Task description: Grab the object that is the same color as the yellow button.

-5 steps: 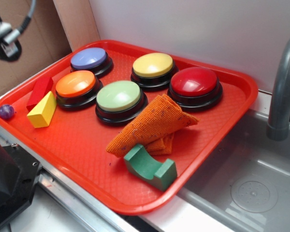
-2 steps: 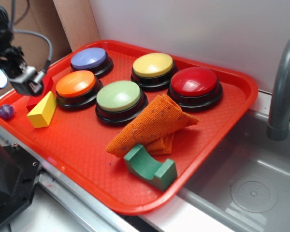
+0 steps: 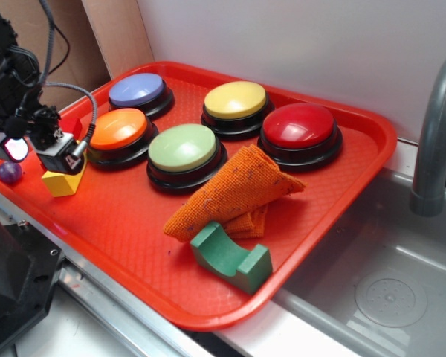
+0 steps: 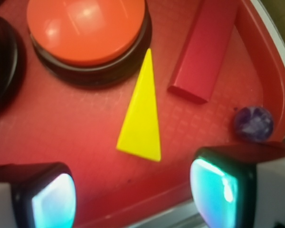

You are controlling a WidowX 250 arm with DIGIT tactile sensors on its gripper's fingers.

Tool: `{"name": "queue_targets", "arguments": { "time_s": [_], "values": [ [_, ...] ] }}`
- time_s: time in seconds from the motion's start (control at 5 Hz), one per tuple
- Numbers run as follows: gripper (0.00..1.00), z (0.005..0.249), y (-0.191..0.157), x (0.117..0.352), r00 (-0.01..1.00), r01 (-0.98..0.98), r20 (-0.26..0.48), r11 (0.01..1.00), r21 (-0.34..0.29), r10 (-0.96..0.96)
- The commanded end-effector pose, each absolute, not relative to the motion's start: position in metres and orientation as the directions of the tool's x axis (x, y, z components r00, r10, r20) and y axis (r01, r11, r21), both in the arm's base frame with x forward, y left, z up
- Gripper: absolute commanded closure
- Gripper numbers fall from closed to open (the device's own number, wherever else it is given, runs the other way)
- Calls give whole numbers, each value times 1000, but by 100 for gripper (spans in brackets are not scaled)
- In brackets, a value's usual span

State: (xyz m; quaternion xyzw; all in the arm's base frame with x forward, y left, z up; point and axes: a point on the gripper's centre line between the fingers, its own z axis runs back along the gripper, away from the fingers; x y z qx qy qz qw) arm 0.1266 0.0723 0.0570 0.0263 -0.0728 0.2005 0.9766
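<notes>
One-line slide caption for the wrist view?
Open hand above the yellow wedge, flanked by orange button and red block.

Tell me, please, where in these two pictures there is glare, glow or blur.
Wrist view: the fingers are blurred and glow cyan, the orange button carries soft white glare, and the yellow wedge is fairly sharp. Exterior view: even light, with small highlights on the red button.

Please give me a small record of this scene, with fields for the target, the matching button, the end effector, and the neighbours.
target: yellow wedge block, lying on the red tray, untouched
matching button: yellow button, at the tray's back
end effector: open, above the wedge, holding nothing
neighbours: orange button, red block, purple ball
</notes>
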Motion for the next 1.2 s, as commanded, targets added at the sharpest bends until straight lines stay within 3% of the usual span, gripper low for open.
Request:
{"name": "queue_targets", "arguments": {
  "time_s": [0.0, 0.6, 0.8, 1.0],
  "values": [
    [0, 48, 84, 127, 902, -414, 159, 908, 56, 401],
    [0, 25, 84, 144, 904, -380, 204, 925, -17, 375],
    [12, 18, 82, 149, 902, -388, 186, 921, -43, 389],
    [100, 24, 79, 148, 899, -399, 188, 917, -24, 396]
  ]
}}
